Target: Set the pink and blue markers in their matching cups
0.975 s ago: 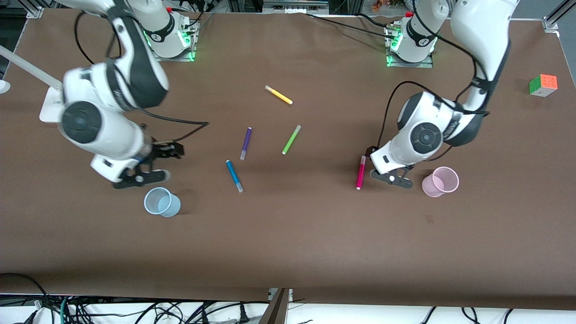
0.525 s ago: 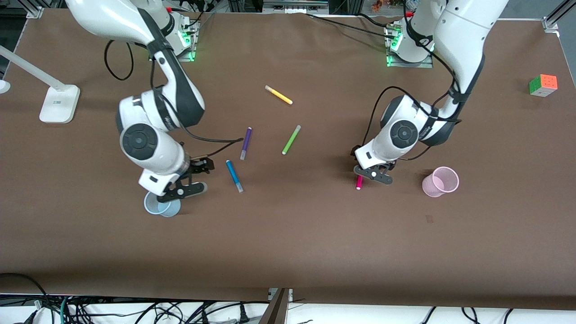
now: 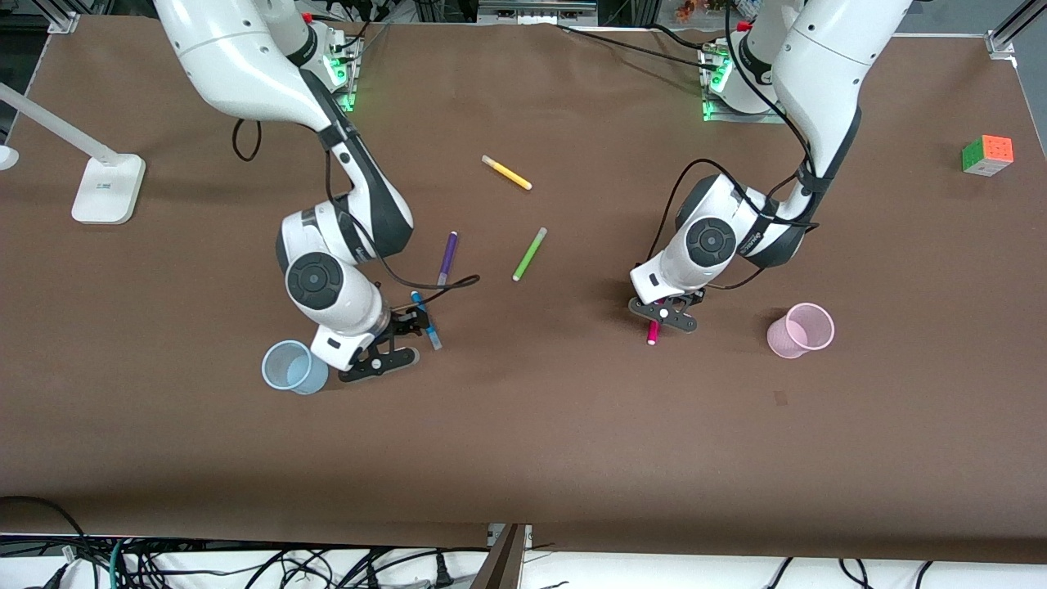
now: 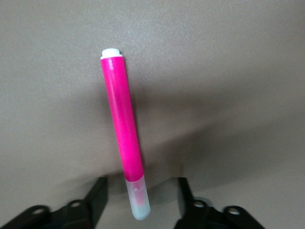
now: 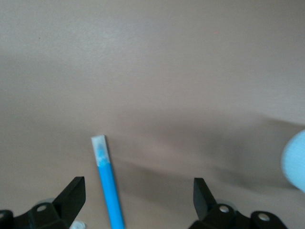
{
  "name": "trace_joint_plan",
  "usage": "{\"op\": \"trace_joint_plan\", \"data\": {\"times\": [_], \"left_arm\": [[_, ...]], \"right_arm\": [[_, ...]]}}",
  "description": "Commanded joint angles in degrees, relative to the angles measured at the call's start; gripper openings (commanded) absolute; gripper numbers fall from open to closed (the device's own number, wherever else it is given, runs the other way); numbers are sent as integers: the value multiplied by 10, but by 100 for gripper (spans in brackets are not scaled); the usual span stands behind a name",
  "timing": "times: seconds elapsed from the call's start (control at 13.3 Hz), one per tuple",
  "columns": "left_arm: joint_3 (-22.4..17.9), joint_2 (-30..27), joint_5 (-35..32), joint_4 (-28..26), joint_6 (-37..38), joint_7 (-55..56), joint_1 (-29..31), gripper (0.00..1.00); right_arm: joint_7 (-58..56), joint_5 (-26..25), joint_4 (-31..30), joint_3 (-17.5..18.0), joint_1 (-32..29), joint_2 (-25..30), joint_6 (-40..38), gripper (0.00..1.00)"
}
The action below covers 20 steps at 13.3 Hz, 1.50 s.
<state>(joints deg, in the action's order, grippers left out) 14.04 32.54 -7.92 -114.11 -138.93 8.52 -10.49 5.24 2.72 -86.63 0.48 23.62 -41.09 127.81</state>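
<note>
The pink marker (image 3: 653, 332) lies on the brown table; my left gripper (image 3: 664, 314) is low over it and open. In the left wrist view the marker (image 4: 122, 138) has its pale cap between the open fingers (image 4: 97, 195) of the left gripper (image 4: 140, 200). The blue marker (image 3: 425, 321) lies near the table's middle; my right gripper (image 3: 399, 341) is open beside and partly over it. In the right wrist view the marker (image 5: 108, 186) lies between the jaws of the right gripper (image 5: 138, 195), close to one finger. The light blue cup (image 3: 293, 368) stands by the right gripper. The pink cup (image 3: 800, 330) stands toward the left arm's end.
A purple marker (image 3: 447, 260), a green marker (image 3: 529, 254) and a yellow marker (image 3: 506, 173) lie farther from the front camera. A colour cube (image 3: 987, 155) sits at the left arm's end and a white lamp base (image 3: 108, 188) at the right arm's end.
The right gripper has swung from over the blue cup to the blue marker. The left gripper has shifted from beside the pink marker to over it.
</note>
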Motion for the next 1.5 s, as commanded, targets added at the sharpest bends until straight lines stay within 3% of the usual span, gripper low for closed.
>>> {"op": "trace_joint_plan", "data": {"times": [0.0, 0.15, 0.38, 0.6, 0.75, 0.9, 1.2, 1.43], "left_arm": [[-2, 4, -16, 6, -3, 7, -2, 20], [-3, 2, -17, 6, -1, 5, -2, 0], [-6, -22, -17, 16, 53, -1, -1, 0], [-3, -33, -82, 123, 267, -26, 3, 0], [-3, -28, -111, 203, 414, -48, 1, 0], [-9, -28, -174, 240, 506, -134, 6, 0], [-19, -10, -356, 251, 606, -347, 14, 0], [-19, 18, -438, 246, 607, -369, 35, 0]], "right_arm": [[3, 16, 13, -4, 20, -26, 34, 100], [2, 16, 13, -4, 31, -40, 61, 100], [2, 13, 13, -4, 42, -56, 79, 99], [-2, 7, 12, -4, 46, -64, 84, 66], [-4, 8, 12, -4, 47, -63, 84, 25], [-7, 9, 12, -4, 46, -62, 84, 3], [-59, 2, 14, -8, 42, -37, 75, 0], [-138, 4, 14, -10, 14, 17, 9, 0]]}}
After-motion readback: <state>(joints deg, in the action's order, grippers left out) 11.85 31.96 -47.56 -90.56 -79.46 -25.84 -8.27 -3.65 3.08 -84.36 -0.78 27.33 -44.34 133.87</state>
